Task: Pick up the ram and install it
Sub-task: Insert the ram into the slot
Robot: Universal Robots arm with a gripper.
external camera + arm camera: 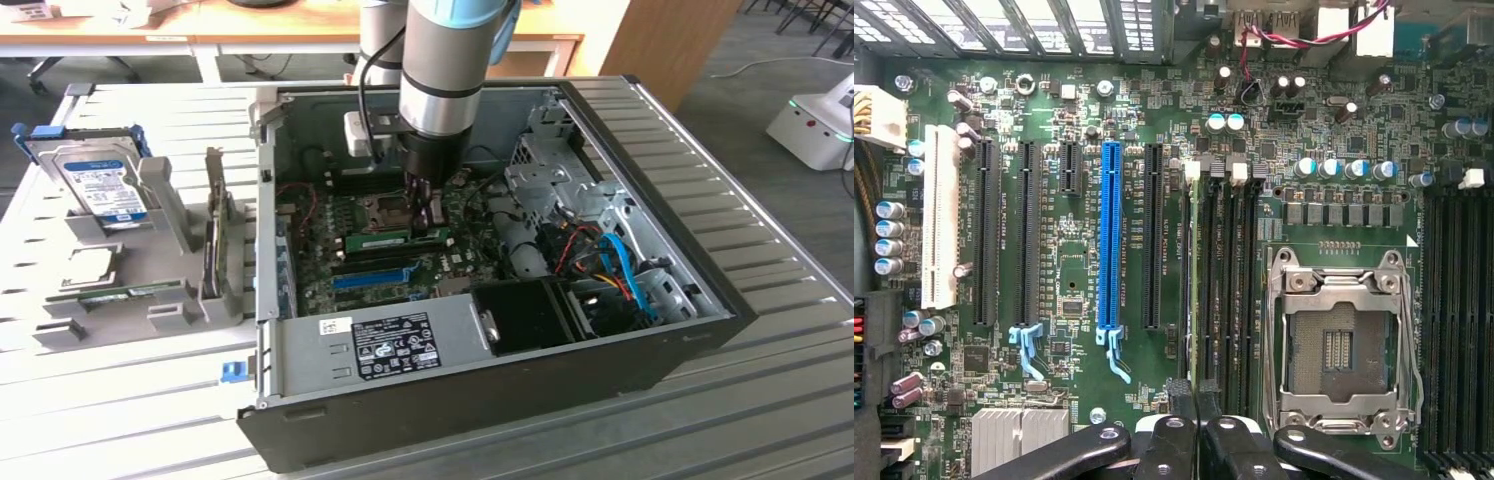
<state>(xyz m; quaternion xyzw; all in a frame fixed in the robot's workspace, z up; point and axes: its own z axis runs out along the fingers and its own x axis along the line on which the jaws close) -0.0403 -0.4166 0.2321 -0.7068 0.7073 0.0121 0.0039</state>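
Deep inside the open black computer case on the slatted grey desk, the gripper was clenched on one end of the long, thin green circuit-board ram, which sat on edge along a memory slot, just beside the empty black memory slots. The install step seemed in hand, and seating it would call for a straight push with the stick kept upright. Sideways room was tight between the silver processor socket and the blue expansion slot, but free above, with the case walls well apart.
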